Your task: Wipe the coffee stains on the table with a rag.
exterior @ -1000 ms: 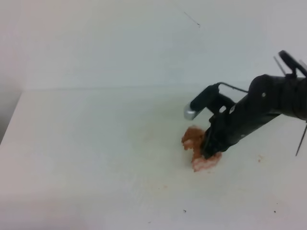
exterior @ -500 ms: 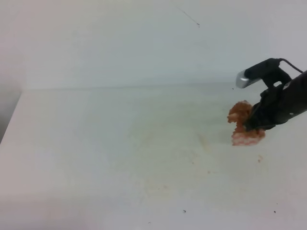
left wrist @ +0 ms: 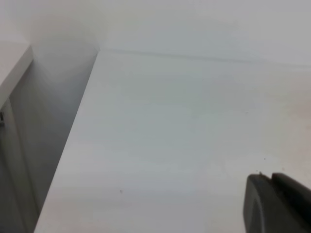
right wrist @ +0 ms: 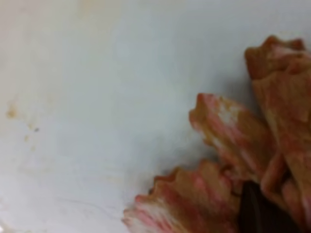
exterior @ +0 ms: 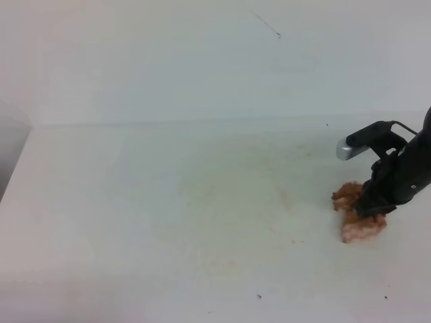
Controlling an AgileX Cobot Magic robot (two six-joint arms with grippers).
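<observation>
at the right edge of the white table (exterior: 135, 202), the right gripper (exterior: 372, 207) is clamped on the crumpled pinkish-brown rag (exterior: 357, 215), pressing it onto the surface. only a faint yellowish smear of the coffee stains (exterior: 283, 198) shows near the table's middle, well left of the rag. the left gripper (left wrist: 277, 204) shows only a dark corner in its wrist view; i cannot tell how its jaws stand.

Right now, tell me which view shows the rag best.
Right wrist: the rag fills the lower right of the frame, folds and pink-white edges clear. The exterior high view shows it small under the right hand. The left wrist view misses it.
</observation>
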